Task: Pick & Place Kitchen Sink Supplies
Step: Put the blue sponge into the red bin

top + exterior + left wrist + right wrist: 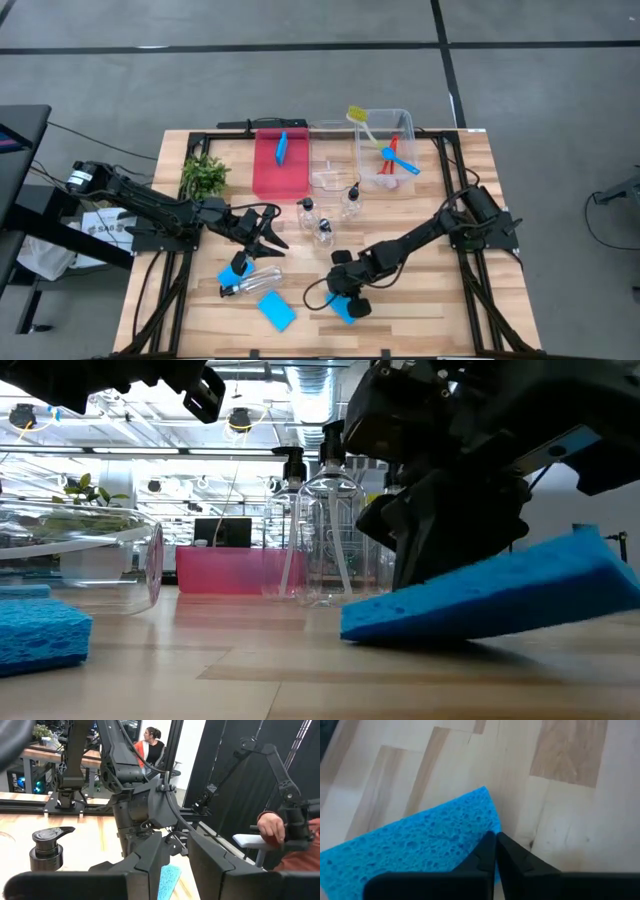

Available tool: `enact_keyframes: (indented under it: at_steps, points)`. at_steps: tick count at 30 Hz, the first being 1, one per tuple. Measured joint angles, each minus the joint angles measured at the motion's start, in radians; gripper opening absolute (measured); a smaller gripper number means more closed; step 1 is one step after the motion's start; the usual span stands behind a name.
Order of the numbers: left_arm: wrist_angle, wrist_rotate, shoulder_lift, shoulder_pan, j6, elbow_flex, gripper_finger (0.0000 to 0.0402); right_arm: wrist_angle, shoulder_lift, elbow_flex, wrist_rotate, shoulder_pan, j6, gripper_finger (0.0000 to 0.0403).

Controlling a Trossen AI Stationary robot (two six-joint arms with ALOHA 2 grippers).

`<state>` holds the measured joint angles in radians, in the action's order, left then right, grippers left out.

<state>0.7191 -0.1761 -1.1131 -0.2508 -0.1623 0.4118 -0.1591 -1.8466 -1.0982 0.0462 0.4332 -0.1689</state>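
Here, the right gripper is seen with fingers pressed together at the edge of a flat bright-blue rectangular sponge, one end tilted off the pale wooden table; a hold cannot be confirmed.

Bright blue, porous sponges lie on a pale wood-plank surface. The tray is red, the plant green. Bottles are clear with black pumps. Brushes are red, blue and yellow-green. Arms are black.
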Motion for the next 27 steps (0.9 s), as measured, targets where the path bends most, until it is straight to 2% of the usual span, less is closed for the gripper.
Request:
enact_keyframes:
  at_steps: [5,12,17,23,25,27]
  points:
    - [0.000,0.000,0.000,0.000,0.000,0.000,0.0094,-0.008,0.081,0.002,-0.123,0.061,0.046,0.0001]
    - [0.000,0.000,0.000,0.000,0.000,0.000,0.0094,-0.005,0.195,0.000,-0.415,0.190,0.129,0.0000]
    - [0.000,0.007,0.000,0.000,0.000,0.000,0.0094,0.032,0.255,0.000,-0.759,0.281,0.194,0.0000]
    - [0.008,0.129,-0.006,0.000,-0.006,0.000,0.0094,0.114,0.275,-0.001,-1.210,0.335,0.205,0.0000]
    - [0.016,0.179,-0.018,0.000,-0.022,-0.001,0.0094,0.138,0.275,-0.001,-1.320,0.331,0.206,0.0000]
    - [0.047,0.224,-0.046,0.000,-0.047,-0.001,0.0094,0.143,0.275,-0.001,-1.369,0.314,0.206,0.0000]
